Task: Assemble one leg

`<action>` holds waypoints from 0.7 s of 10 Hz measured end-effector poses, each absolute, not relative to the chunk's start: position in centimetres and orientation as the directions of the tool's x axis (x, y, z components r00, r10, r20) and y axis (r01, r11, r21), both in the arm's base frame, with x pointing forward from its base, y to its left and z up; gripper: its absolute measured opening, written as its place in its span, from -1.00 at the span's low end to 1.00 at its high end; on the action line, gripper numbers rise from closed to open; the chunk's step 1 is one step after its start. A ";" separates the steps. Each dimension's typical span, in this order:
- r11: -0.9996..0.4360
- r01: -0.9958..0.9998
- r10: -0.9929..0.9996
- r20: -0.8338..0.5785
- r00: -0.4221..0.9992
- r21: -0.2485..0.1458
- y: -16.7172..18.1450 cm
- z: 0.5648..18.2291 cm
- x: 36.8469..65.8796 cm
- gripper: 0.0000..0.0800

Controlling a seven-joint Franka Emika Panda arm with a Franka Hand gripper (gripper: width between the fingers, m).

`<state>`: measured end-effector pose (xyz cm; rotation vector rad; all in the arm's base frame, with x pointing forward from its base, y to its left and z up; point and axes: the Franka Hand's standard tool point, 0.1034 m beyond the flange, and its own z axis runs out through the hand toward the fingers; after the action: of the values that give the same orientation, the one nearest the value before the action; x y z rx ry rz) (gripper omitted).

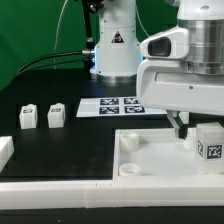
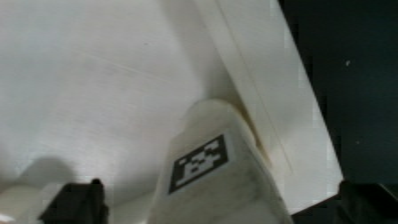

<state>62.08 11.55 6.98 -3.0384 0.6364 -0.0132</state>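
Black tabletop [image 1: 70, 145] carries everything we work with, and a green curtain hangs behind it. Our gripper [image 1: 184, 131] hangs low over the white tray [image 1: 150, 160], fingers pointing down into its corner region. Just beside the fingers, on the exterior view's right, stands a leg [image 1: 209, 143], upright on the tray with its square marker facing outward. In the wrist view that same leg [image 2: 217, 160] sits right below us against the tray's raised rim [image 2: 267, 90], two dark fingertips [image 2: 75, 203] showing at the edge. We judge the leg is placed there to meet a corner socket, and that we stand close to steady or seat it. Whether our jaws are clasping the leg or merely flanking it we cannot tell. Well apart from us, two more pegs [image 1: 42, 116] wait on the table, and the marker board [image 1: 115, 104] lies beyond the tray.
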 end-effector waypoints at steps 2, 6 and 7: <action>-0.980 -0.197 -0.197 0.014 0.980 -0.022 11.4 7.0 62.1 0.62; -0.998 0.055 0.055 0.022 0.998 0.005 11.1 7.0 62.2 0.62; -0.999 0.054 0.054 0.022 0.998 0.005 11.1 7.0 62.2 0.62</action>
<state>62.18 11.09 6.97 -3.1445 -0.0843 -0.0353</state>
